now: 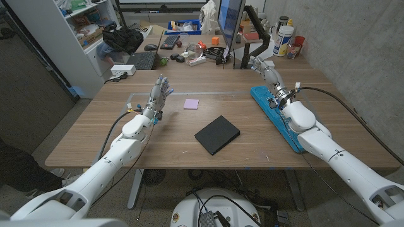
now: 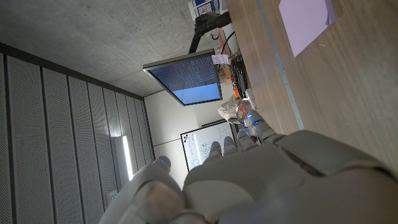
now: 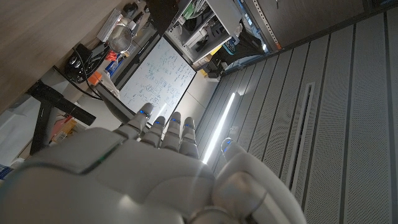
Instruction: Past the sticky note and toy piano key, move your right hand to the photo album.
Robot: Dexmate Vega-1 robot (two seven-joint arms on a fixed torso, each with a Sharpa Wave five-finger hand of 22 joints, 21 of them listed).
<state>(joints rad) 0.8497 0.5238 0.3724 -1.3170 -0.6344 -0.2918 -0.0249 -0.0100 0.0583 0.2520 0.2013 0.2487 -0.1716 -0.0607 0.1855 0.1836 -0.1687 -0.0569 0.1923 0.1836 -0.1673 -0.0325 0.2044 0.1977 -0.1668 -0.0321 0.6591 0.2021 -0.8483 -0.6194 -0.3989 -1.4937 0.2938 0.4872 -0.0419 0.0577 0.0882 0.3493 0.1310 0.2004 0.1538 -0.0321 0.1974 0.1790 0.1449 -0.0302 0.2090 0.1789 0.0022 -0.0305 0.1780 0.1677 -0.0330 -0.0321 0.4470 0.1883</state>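
Black square photo album (image 1: 217, 134) lies nearest, mid-table. Left of it, left hand (image 1: 160, 94) empty, fingers spread; small purple sticky note (image 1: 191, 103) just behind album. Right of it, right hand (image 1: 264, 68) open beyond blue toy piano key (image 1: 276, 117). Reach not started; next swing right hand leftward to album.

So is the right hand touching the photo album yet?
Apart. In the head view the right hand is raised near the table's far edge, beyond the blue toy piano key, with bare wood between it and the black photo album at mid-table.
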